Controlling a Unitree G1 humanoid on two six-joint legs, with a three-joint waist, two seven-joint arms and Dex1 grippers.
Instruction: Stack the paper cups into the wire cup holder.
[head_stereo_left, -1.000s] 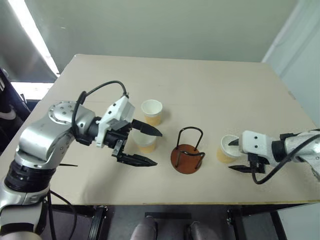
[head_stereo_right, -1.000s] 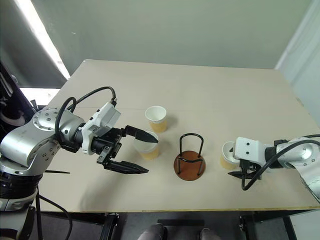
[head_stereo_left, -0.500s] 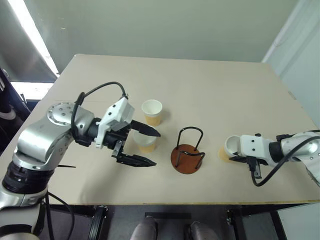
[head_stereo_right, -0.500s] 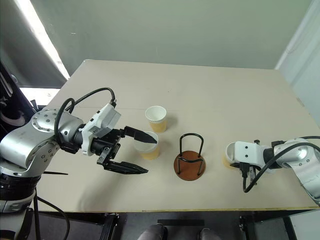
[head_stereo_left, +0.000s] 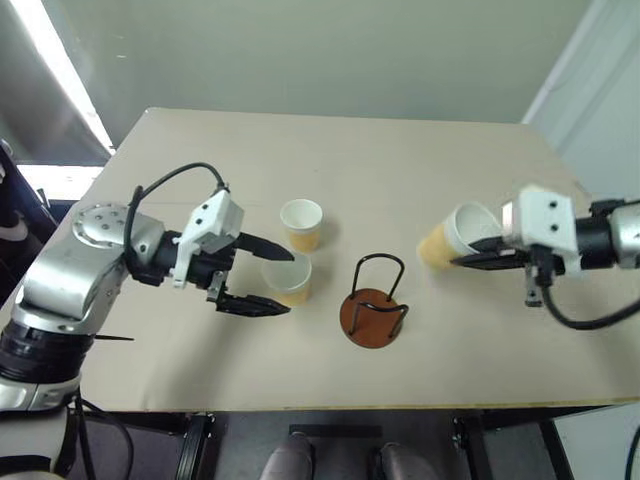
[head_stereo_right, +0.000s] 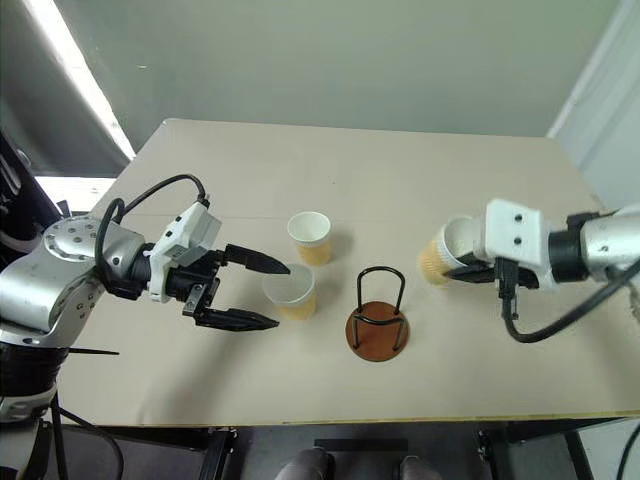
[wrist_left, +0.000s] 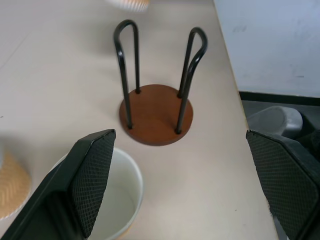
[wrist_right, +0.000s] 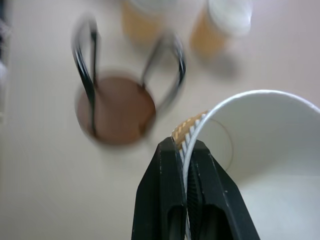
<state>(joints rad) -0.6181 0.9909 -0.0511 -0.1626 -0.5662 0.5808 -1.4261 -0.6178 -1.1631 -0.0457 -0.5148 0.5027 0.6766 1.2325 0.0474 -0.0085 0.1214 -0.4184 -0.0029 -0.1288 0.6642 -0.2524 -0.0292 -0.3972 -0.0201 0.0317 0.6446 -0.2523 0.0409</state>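
With its wall pinched in the right claw (wrist_right: 182, 150), one paper cup (head_stereo_right: 447, 250) hangs tilted above the desk (head_stereo_right: 420, 170); next, carry it over the wire cup holder (head_stereo_right: 378, 322) below-left and lower it in base-down. Left claw (head_stereo_right: 262, 293) gapes beside another cup (head_stereo_right: 289, 292).

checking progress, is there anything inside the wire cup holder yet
Nothing: the wire cup holder shows a bare brown base between its loops. One paper cup is pinched at its wall by the right end effector, off the table.

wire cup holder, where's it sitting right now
The wire cup holder stands upright near the table's front edge, about midway between the two arms, just right of the nearer paper cup on the table; nothing is in it.
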